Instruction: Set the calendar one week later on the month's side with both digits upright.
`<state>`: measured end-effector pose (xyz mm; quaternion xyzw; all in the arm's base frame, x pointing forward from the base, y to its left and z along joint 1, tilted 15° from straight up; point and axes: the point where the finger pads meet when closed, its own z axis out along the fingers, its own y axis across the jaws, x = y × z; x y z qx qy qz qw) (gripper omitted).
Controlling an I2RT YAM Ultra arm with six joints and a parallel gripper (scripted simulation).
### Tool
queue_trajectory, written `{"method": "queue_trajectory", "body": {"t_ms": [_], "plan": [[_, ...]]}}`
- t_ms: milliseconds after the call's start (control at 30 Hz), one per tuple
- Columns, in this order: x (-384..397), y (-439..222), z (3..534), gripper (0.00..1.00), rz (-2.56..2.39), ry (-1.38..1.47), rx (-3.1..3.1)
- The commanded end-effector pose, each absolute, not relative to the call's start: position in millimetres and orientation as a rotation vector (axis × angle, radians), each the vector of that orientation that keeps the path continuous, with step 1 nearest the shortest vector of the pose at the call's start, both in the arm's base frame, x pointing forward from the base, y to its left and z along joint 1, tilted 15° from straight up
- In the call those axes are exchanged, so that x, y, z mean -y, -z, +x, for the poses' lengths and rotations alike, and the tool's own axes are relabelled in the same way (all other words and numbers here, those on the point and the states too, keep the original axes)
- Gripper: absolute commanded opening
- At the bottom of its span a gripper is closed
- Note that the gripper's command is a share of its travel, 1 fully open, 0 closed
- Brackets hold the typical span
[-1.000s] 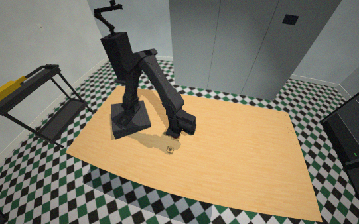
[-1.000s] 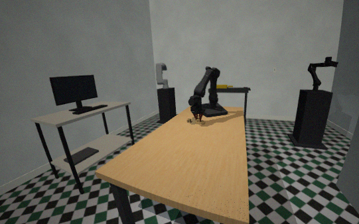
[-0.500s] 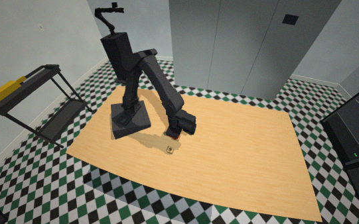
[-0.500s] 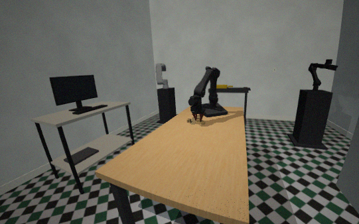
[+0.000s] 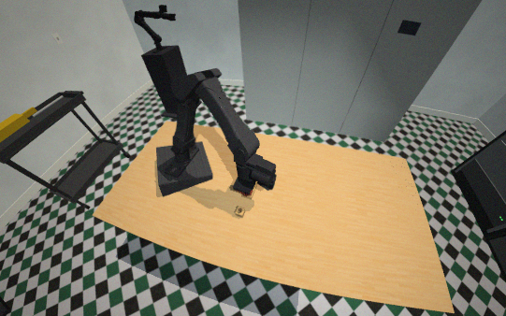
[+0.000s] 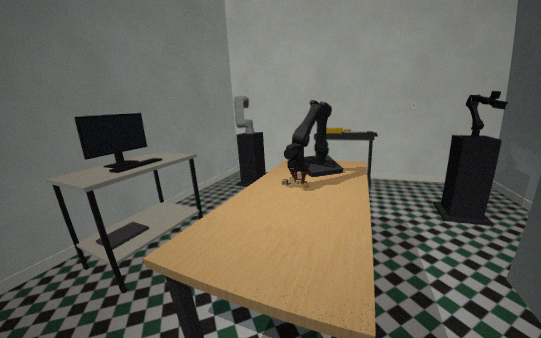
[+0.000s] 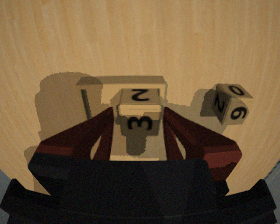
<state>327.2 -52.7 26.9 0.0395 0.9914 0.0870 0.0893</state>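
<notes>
Cubes, wrist view: 2, tray cube (image 7: pixel 139 120) + loose cube (image 5: pixel 239 211) (image 6: pixel 285 182) (image 7: pixel 232 105)
Top view: loose 1 only
Tray (image 7: pixel 158 81): 1
Gripper (image 5: pixel 244 191) (image 6: pixel 298 179) (image 7: pixel 138 113): released

The tabletop (image 5: pixel 341 210) (image 6: pixel 290 235) is light yellow-tan with fine wood grain, over a floor (image 5: pixel 65 243) (image 6: pixel 420 240) checked in green, black and white. Both cubes, the near one (image 7: pixel 139 112) and the outlying one (image 7: pixel 232 105), are pale tan with black digits. The gripper (image 7: pixel 138 113) has dark red fingers on a black body. The tray (image 7: pixel 122 80) seems a similar pale tan, though the wrist view is dim. A bright yellow object (image 5: pixel 9 126) (image 6: pixel 335 131) tops the dark grey cart (image 5: pixel 7 149) (image 6: pixel 360 135); the walls (image 5: pixel 14 56) (image 6: pixel 370 60) are pale grey.
</notes>
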Motion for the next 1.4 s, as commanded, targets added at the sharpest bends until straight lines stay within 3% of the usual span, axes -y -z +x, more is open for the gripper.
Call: {"method": "queue_trajectory", "body": {"t_ms": [0, 367, 767, 800, 1367], "plan": [[57.1, -42.8, 330.0, 0.45, 0.119, -0.247, -2.924], [66.1, -98.0, 318.2, 0.45, 0.119, -0.247, -2.924], [69.0, -115.4, 314.5, 0.45, 0.119, -0.247, -2.924], [69.0, -115.4, 314.5, 1.0, 0.119, -0.247, -2.924], [69.0, -115.4, 314.5, 1.0, 0.119, -0.247, -2.924]]}}
